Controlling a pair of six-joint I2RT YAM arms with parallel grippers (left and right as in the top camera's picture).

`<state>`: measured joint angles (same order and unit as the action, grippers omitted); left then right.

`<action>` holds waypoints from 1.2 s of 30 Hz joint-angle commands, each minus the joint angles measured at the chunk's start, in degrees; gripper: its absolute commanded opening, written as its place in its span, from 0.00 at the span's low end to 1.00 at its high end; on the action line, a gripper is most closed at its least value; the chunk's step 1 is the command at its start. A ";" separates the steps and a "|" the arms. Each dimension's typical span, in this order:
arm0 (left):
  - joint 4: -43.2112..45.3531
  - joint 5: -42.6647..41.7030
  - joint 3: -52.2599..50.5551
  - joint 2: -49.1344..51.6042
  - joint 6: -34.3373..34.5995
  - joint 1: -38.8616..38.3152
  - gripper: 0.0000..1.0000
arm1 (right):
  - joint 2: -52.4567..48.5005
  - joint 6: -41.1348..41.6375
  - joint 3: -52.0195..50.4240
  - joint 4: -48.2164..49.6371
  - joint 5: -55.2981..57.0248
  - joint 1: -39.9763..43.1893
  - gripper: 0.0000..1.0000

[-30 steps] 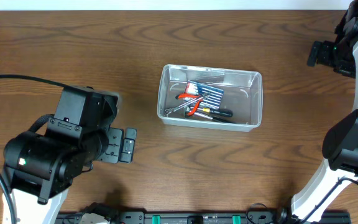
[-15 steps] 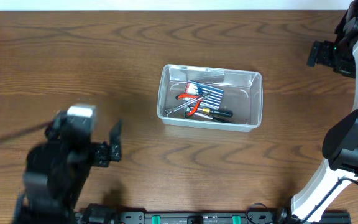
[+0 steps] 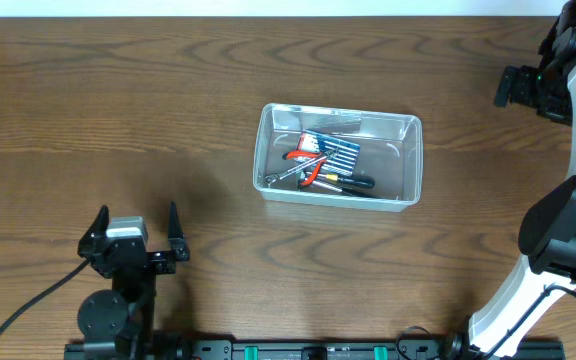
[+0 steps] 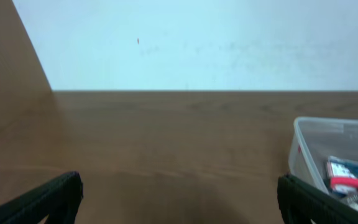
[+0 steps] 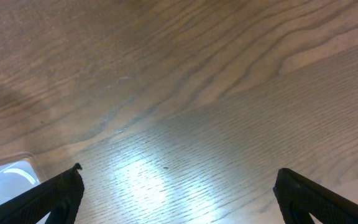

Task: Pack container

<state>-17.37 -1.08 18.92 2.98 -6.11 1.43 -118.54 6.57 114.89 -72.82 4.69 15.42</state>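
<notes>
- The container (image 3: 396, 165) sits about mid-table on the wood table (image 3: 118, 90), long sides running left to right in the overhead view, rim up, nothing touching its outer walls.
- Inside we see a blue-striped pack (image 3: 332, 150), red-handled pliers (image 3: 309, 174) and a dark-handled screwdriver (image 3: 356, 183), all clustered toward the left and middle. The right end of the floor is bare.
- Left gripper (image 3: 138, 212) is at the near-left of the table, close to the front rail (image 3: 298, 351), well apart from the container. Its fingers are spread wide and hold nothing.
- In the left wrist view the left gripper (image 4: 179, 180) looks level across the table. Both finger tips sit at the bottom corners, bare wood lies between them, and the container's rim (image 4: 334, 122) shows at the right edge. The table's far edge meets a pale wall (image 4: 197, 43).
- Right gripper (image 3: 509, 87) is at the far-right corner near the table's back edge, also well apart from the container.
- The right wrist view shows the right gripper (image 5: 176, 177) with fingers wide apart, nothing held and only wood grain below. One rounded corner of the container (image 5: 5, 177) shows at the lower left.
- We see bare wood on all four sides of the container, widest to the left.
- The right arm's base (image 3: 558, 240) stands at the table's front edge.
</notes>
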 commanded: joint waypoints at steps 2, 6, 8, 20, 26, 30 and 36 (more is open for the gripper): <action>5.01 0.28 -5.05 -2.78 -0.66 0.76 0.98 | 0.11 0.68 -0.17 -0.02 0.22 0.31 0.99; 7.32 0.31 -7.89 -2.86 -0.52 1.03 0.98 | 0.11 0.68 -0.17 -0.02 0.22 0.31 0.99; 7.43 0.33 -9.22 -2.86 -0.52 1.25 0.98 | 0.11 0.68 -0.17 -0.02 0.22 0.31 0.99; 7.61 0.35 -16.13 -2.89 -0.59 1.46 0.98 | 0.11 0.68 -0.17 -0.02 0.20 0.31 0.99; 7.61 0.31 -16.13 -2.86 -0.72 2.14 0.98 | 0.11 0.68 -0.17 -0.02 0.22 0.31 0.99; 7.61 0.31 -16.13 -2.71 -0.72 2.14 0.98 | 0.11 0.68 -0.17 -0.02 0.20 0.31 0.99; 7.61 0.31 -16.13 -2.71 -0.72 2.14 0.98 | 0.11 0.68 -0.17 -0.02 0.22 0.31 0.99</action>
<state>-9.56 -1.06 4.58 0.62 -6.26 3.27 -118.54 6.57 114.89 -72.84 4.69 15.42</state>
